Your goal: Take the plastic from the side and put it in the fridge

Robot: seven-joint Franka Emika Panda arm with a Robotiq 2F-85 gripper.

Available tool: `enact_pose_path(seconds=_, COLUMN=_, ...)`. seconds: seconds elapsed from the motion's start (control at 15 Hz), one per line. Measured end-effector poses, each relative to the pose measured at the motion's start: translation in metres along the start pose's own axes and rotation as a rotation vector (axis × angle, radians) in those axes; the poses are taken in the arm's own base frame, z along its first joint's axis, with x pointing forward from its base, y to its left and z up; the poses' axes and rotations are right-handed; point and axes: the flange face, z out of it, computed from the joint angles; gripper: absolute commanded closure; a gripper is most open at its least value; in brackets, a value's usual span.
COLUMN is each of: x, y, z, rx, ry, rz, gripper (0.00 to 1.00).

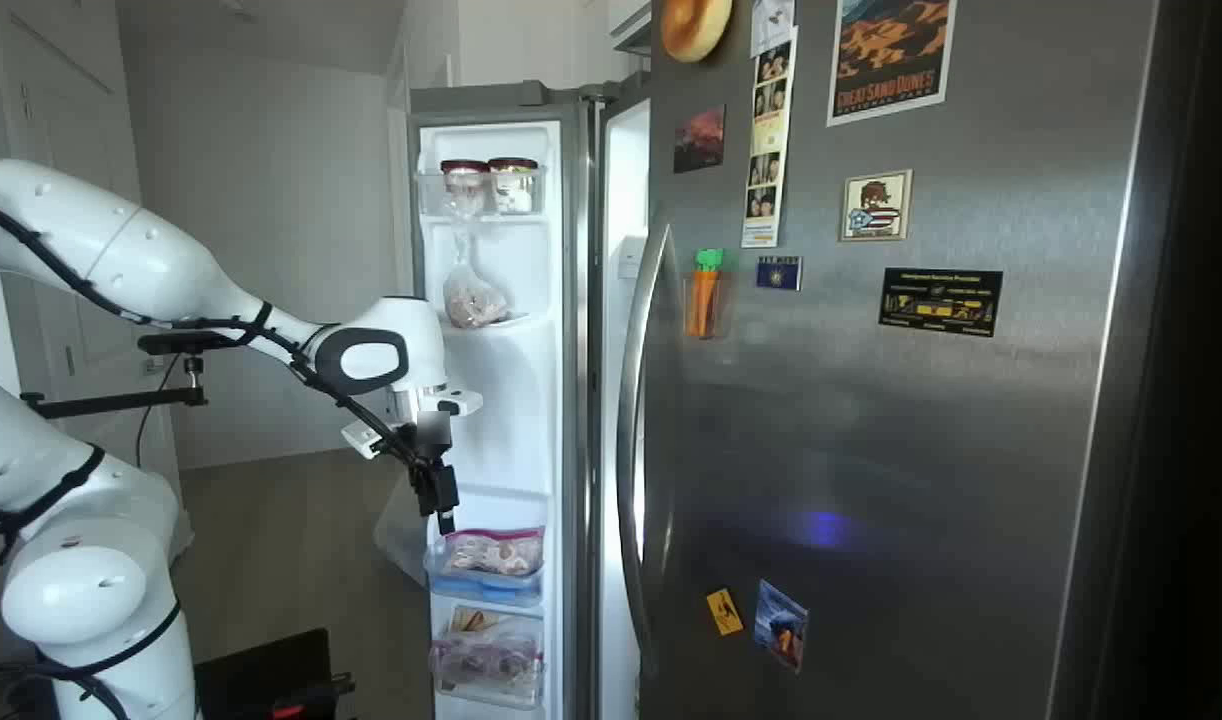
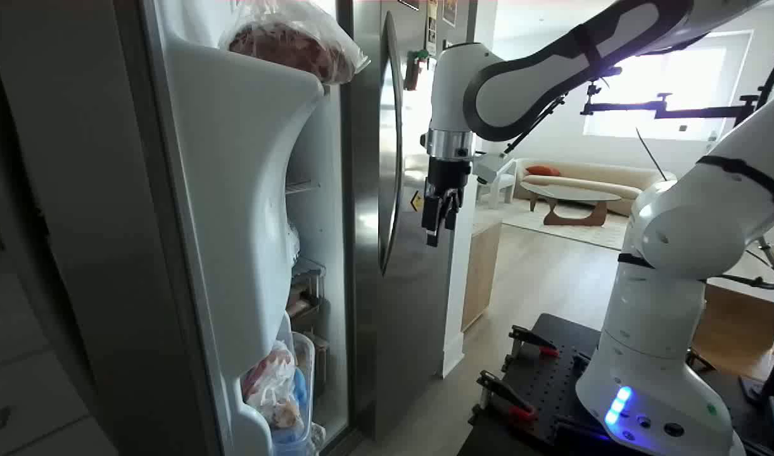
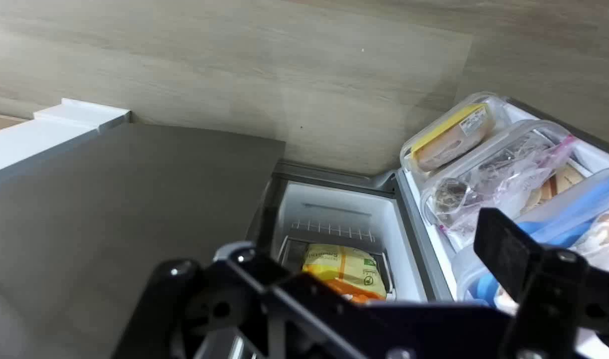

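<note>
Biggest thing on show is the steel fridge [image 1: 871, 450], one door closed under a spread of prints, while its narrower door [image 1: 501, 410] stands wide open, white shelved inner face turned out. Over to the white robot arm [image 2: 691, 240], rising from a black perforated platform [image 2: 545, 380] and reaching out towards the fridge. Down the open door we go: a blue-tinted tub [image 1: 491, 592] sits above a clear tub [image 1: 486, 690], both carrying bagged food.

And here hangs the gripper [image 2: 441, 232], pointing straight down, its fingers [image 3: 501, 249] apart with a visible gap between them! In an exterior view it lines up just above the blue-tinted tub; whether it touches, I cannot tell.

Now the plastic! A clear plastic bag [image 1: 474, 297] with brownish contents sits on an upper shelf of the open door, higher than the fingertips and apart from them. A pink-edged zip bag [image 1: 496, 548] rests in the blue-tinted tub, a further plastic bag [image 1: 486, 655] in the clear tub; which one the task means, I cannot tell.

The wrist view catches a yellow packet [image 3: 342, 269] lying inside the fridge compartment. Two dark-lidded jars [image 1: 514, 185] share the door's top rack, and smallest of all, a yellow magnet [image 1: 724, 612] clings, tilted, low on the closed door
</note>
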Motion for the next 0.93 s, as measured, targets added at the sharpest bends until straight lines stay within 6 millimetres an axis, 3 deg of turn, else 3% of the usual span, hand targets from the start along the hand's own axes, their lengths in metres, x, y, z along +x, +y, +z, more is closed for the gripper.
enact_pose_path(seconds=0.6, x=0.001, y=-0.002, z=-0.003, rx=-0.003, ry=0.008, rz=-0.010, gripper=0.00)
enact_pose_path(seconds=0.93, x=0.006, y=-0.009, z=-0.042, rx=-0.029, ry=0.077, rz=-0.066, gripper=0.00)
